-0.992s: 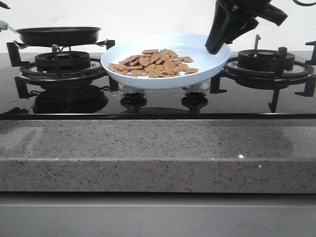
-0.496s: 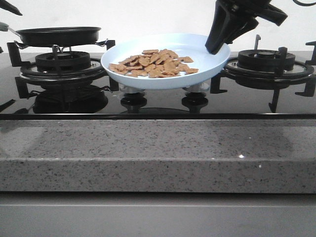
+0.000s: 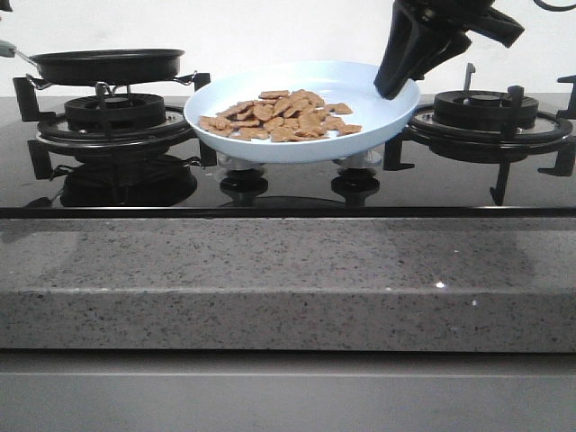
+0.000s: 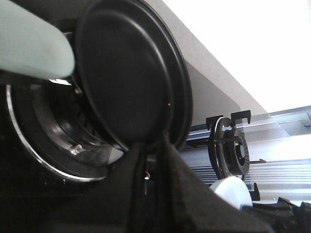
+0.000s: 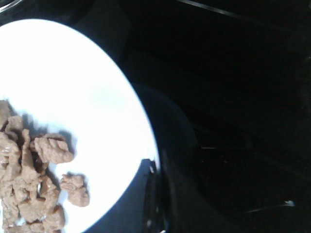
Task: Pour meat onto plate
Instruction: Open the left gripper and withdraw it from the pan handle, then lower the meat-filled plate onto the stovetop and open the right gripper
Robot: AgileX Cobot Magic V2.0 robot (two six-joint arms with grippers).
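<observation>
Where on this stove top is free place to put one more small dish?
The right burner grate stands bare. The granite ledge in front is bare too. The middle is crowded: the plate with meat, gripped by the right claw. The pan covers the left burner.

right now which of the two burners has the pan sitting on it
The left burner: the black frying pan sits on its grate. The right burner has nothing on it.
</observation>
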